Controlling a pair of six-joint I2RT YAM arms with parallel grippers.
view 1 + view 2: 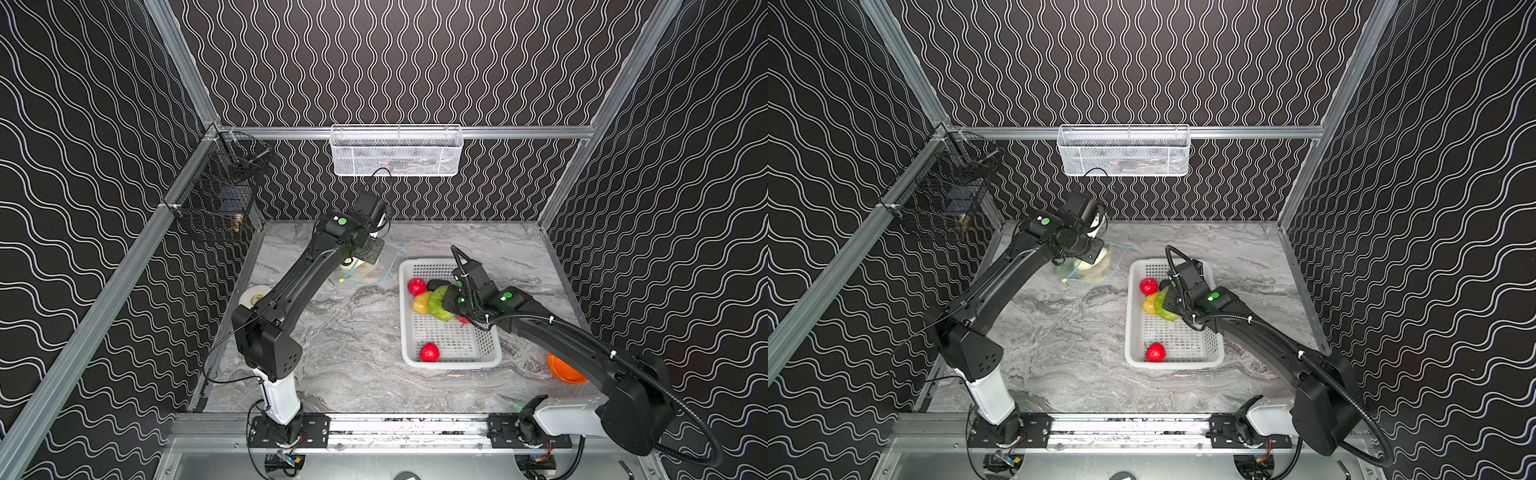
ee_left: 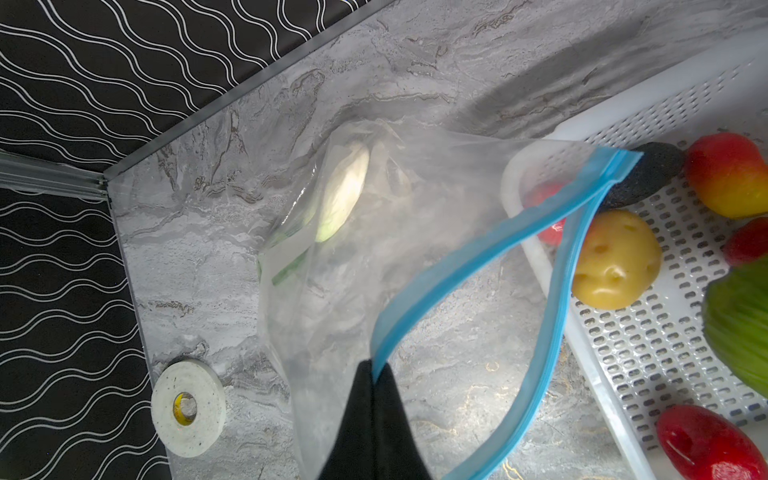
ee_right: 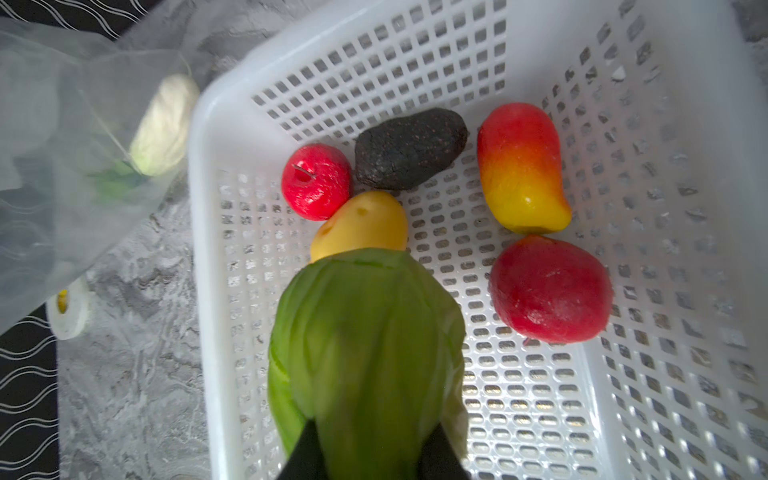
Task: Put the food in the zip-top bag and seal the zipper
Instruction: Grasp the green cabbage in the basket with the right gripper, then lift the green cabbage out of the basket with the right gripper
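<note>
Over the basket [image 3: 203, 291], right hand [image 3: 370, 453] grips cabbage [image 3: 365, 332]; left hand [image 2: 374, 372] pinches zipper [image 2: 457, 257].

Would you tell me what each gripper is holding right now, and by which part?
The left gripper pinches the zip-top bag by its blue zipper edge; the right gripper grips the green cabbage by one end.

Left arm [image 1: 291, 282] outstretched, left fingers [image 2: 357, 424] pinched together, right arm [image 1: 552, 332] bent inward, right fingers [image 3: 303, 457] gripping.
</note>
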